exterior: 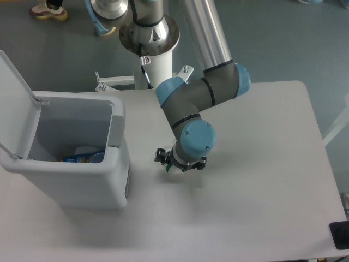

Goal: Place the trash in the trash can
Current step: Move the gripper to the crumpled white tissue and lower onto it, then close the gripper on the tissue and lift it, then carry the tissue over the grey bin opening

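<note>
The crumpled white paper wad (170, 165) lies on the table right of the trash can, almost wholly covered by my gripper (179, 161); only a sliver with its green mark shows. My gripper is down at table height, open, with one finger on each side of the wad. The white-grey trash can (82, 188) stands at the left with its lid (16, 90) swung up. Inside it lies the clear bottle (87, 150) with its blue cap.
A blue and orange wrapper (73, 159) also lies in the can. The arm's base pedestal (150, 38) stands behind the table's far edge. A black object (339, 234) sits at the table's front right corner.
</note>
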Robot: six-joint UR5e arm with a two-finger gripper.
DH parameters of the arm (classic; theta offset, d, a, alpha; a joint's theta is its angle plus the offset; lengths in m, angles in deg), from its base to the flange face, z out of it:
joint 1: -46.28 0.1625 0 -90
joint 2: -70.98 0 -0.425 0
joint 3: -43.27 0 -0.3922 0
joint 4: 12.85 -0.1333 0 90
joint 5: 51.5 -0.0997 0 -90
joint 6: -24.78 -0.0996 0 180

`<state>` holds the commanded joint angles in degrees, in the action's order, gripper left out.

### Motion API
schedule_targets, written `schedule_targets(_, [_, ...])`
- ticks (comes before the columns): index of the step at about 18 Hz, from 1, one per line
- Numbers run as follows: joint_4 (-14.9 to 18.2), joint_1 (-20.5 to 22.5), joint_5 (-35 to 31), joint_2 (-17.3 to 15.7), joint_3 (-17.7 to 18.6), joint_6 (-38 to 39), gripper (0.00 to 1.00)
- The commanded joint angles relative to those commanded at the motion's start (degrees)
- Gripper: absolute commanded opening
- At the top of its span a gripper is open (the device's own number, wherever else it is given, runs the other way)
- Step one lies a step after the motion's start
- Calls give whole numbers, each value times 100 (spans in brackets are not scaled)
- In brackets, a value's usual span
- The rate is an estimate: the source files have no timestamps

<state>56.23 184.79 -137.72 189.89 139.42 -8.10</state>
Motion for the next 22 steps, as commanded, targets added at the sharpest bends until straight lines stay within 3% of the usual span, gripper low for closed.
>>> schedule_targets(2, [0,0,18,-35,0,0,0])
schedule_targets(9, [-17,53,44,-79,-184,115,0])
schedule_targets(12, [-9,228,201,-403,-631,368,0])
schedule_targets(18, [-35,632,1632,-536,-2099,1054,0])
schedule_targets(22, [-61,703,2713,-1001,-2127,994,0])
